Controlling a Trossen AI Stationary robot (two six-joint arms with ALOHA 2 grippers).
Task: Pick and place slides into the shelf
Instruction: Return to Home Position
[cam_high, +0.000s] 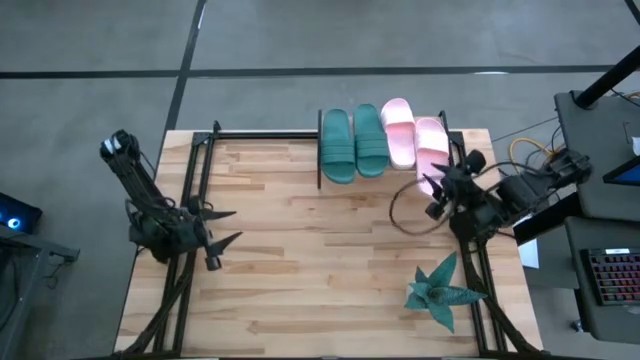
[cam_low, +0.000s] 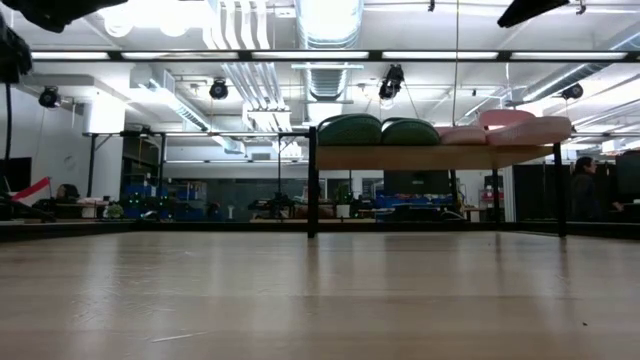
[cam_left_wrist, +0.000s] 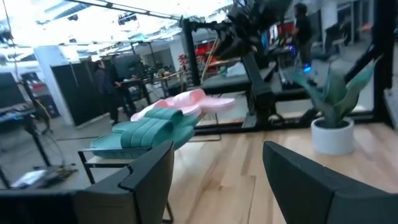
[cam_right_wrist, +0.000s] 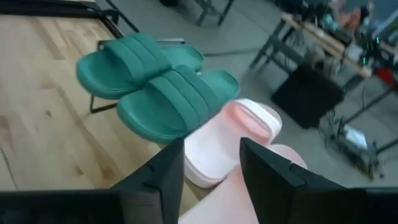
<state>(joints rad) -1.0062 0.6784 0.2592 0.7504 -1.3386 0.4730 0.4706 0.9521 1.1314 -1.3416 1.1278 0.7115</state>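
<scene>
Overhead, low, wrist views sharing shelf (cam_low: 420, 158)

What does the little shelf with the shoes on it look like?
The shelf is a flat, light wood board held level above the table on thin black metal uprights. It stands at the table's far edge. Resting on it side by side are two green slides and two pink slides, which hide most of its top.

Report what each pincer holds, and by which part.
Nothing is held. The left pincer is open over the table; the right pincer is open by the pink slides, not clamping them.
</scene>
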